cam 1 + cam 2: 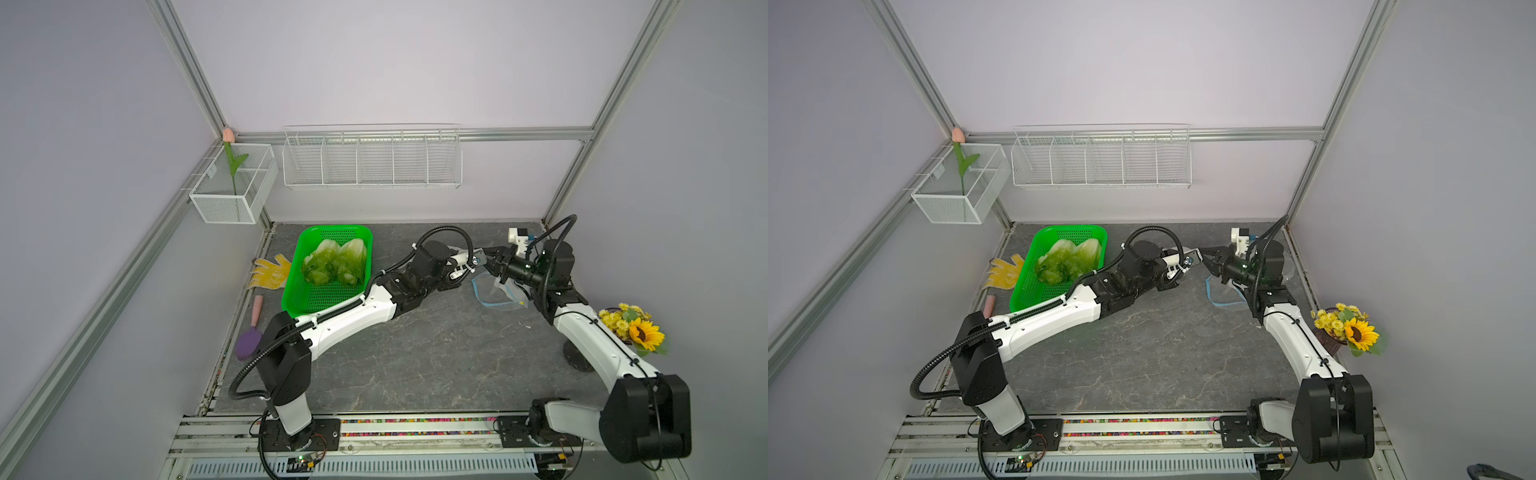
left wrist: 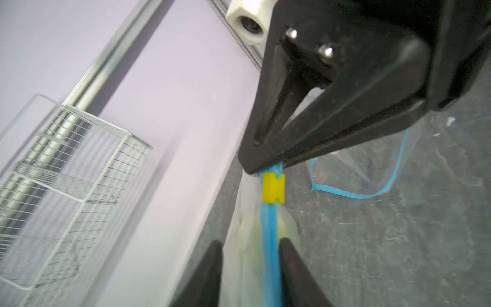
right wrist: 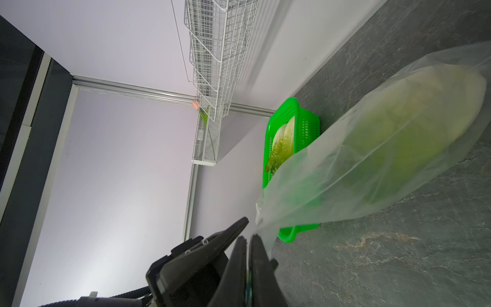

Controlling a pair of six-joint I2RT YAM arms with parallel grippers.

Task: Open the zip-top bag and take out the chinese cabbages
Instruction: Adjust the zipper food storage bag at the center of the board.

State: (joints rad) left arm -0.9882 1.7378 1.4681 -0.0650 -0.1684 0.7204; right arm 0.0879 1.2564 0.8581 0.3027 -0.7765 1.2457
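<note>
I see basket [image 1: 320, 297] rear-left on bench [image 1: 415, 357], chinese cabbages [image 1: 336, 262] in it | glove [image 1: 270, 270] left of basket, trowel [image 1: 249, 341] before glove | zip-top bag [image 3: 372, 148] rear-right, between my left tool [image 2: 249, 247] and right tool [image 3: 248, 239], one more in it | second bag [image 1: 498, 297] under my right arm [image 1: 590, 332] | flowers [image 1: 636, 328] at bench's right edge

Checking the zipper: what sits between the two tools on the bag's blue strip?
The yellow slider, on the blue strip, next to the right tool; the left wrist view shows it.
</note>
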